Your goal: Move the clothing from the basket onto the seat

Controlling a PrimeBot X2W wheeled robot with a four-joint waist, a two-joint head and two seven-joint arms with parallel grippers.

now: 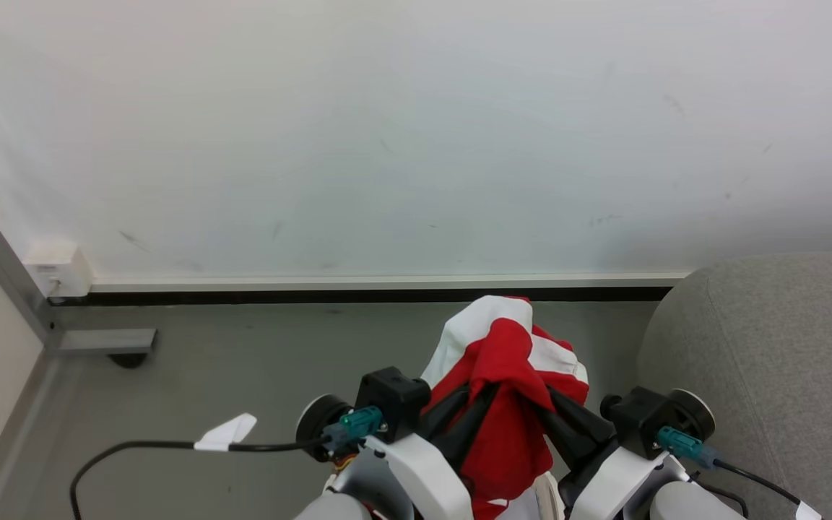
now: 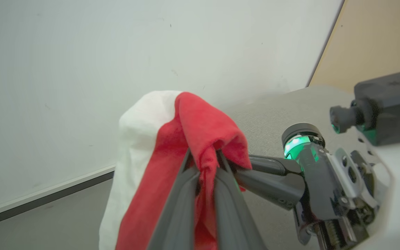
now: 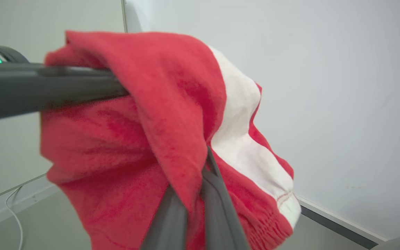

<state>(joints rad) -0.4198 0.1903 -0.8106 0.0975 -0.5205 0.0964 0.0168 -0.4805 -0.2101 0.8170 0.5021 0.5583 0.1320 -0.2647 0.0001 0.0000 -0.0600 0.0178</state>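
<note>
Head view: left pincer [image 1: 470,408] slanting up and inward from lower left, clamped tight on the clothing [image 1: 506,347], red and white, raised above the grey floor [image 1: 243,375]; right pincer [image 1: 549,408] slanting in from lower right, likewise clamped on it; seat [image 1: 770,347] further right, apart.

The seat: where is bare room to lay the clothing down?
The seat's visible part, right of the right gripper, is bare. The floor between baseboard and cable is free. Crowded where left gripper meets right, both pinching the clothing.
</note>
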